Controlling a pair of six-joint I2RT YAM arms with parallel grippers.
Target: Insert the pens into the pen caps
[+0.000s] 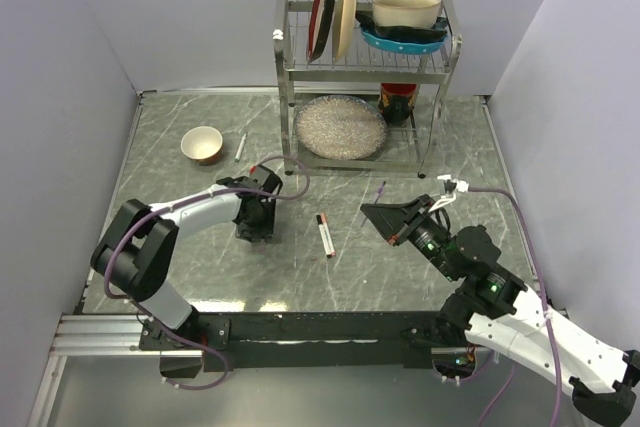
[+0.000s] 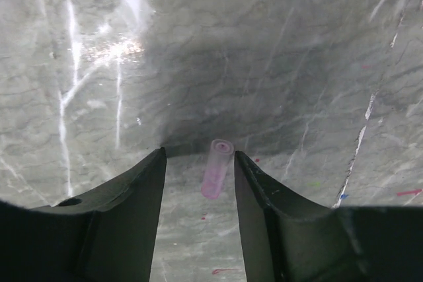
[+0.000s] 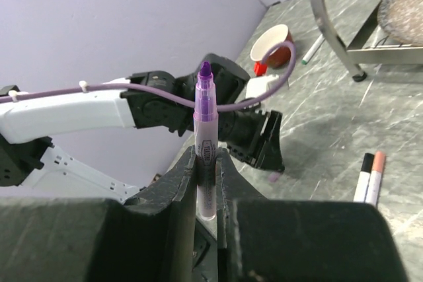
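While I watched over the remote link, the purple-tipped pen [image 3: 205,143] stood upright and uncapped, pinched low on its barrel by the right jaws and held clear of the table [image 1: 170,172]. A small lilac cap [image 2: 217,166] lay on its side on the table between the left jaws. These were spread to either side of it and gripped nothing. The cap lay nearer the finger on the right of the wrist view, and I could not tell whether the two touched.

Farther out, a pair of pens [image 1: 325,235], one dark-ended and one reddish, lay side by side at mid-table between the arms. Another pen [image 1: 241,146] lay beside the bowl [image 1: 202,144].

In my judgement the task was at an early stage: one pen in hand, its cap bracketed but not grasped, nothing joined. Left to do were gripping the cap, aligning tip and cap, pressing them together, and then the other pens.
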